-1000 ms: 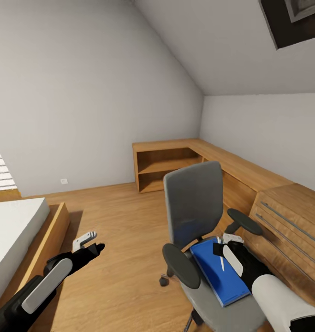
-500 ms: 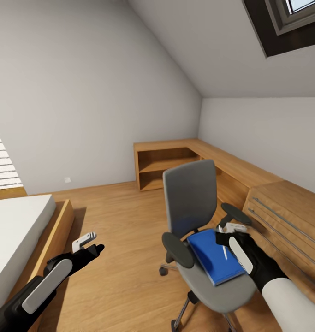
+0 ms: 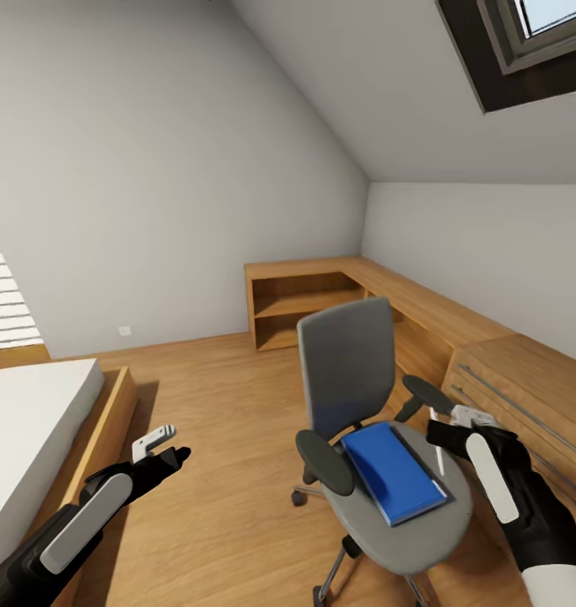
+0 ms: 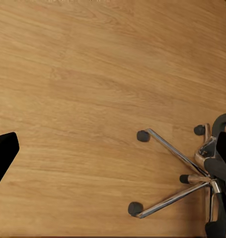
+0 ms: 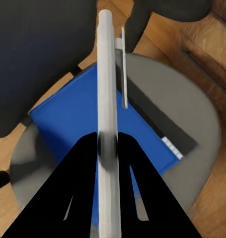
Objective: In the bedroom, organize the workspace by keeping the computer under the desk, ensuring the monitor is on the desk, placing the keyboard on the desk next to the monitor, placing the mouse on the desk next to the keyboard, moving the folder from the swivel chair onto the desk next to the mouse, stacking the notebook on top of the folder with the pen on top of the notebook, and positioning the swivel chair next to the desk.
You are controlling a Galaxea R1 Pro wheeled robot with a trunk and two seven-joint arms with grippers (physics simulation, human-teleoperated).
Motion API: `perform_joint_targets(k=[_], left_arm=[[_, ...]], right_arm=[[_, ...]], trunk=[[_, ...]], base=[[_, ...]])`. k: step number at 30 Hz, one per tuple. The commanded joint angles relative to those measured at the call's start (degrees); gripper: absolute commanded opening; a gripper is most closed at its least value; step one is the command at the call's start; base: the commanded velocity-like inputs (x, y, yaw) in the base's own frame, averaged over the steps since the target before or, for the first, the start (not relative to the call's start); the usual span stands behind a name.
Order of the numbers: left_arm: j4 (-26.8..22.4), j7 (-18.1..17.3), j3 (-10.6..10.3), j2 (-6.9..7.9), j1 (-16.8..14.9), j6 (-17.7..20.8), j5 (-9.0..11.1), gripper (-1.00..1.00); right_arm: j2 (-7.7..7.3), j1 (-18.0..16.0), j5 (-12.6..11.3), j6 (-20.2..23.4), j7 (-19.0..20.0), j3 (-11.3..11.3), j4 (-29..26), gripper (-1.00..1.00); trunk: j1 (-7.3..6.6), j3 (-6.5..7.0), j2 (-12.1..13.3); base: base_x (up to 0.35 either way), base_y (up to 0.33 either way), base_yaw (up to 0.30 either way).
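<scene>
Right end effector sits lower right of the head view, beside the swivel chair seat edge, pinched narrow on the pen; in the right wrist view the white stick runs straight out between the two black fingers. Folder lies flat on the chair seat, lower centre of frame, just left of that end effector, long axis running from upper left to lower right. A thin dark strip lies along the folder's far edge, maybe the notebook; can't confirm. Left end effector hangs lower left over bare floor, well apart from the chair; can't tell its opening. Right arm is clearly nearer the folder. Wooden drawer chest stands at right.
</scene>
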Motion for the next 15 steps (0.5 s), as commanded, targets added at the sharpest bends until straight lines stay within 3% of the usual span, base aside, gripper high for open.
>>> perform_joint_targets(k=[1,15], left_arm=[[-0.08,0.43,-0.07,0.05,-0.07,-0.06,0.38,1.0],[-0.42,0.5,-0.99,0.05,-0.07,-0.17,0.21,1.0]], right_arm=[[-0.01,0.57,-0.77,0.5,-0.39,-0.22,-1.12,-1.0],[0.13,0.63,-0.78,0.34,-0.39,-0.23,-1.32,-1.0]], trunk=[[-0.24,0.12,0.39],[-3.31,3.19,6.0]], base=[[-0.318,0.0,0.0],[-0.33,0.0,0.0]])
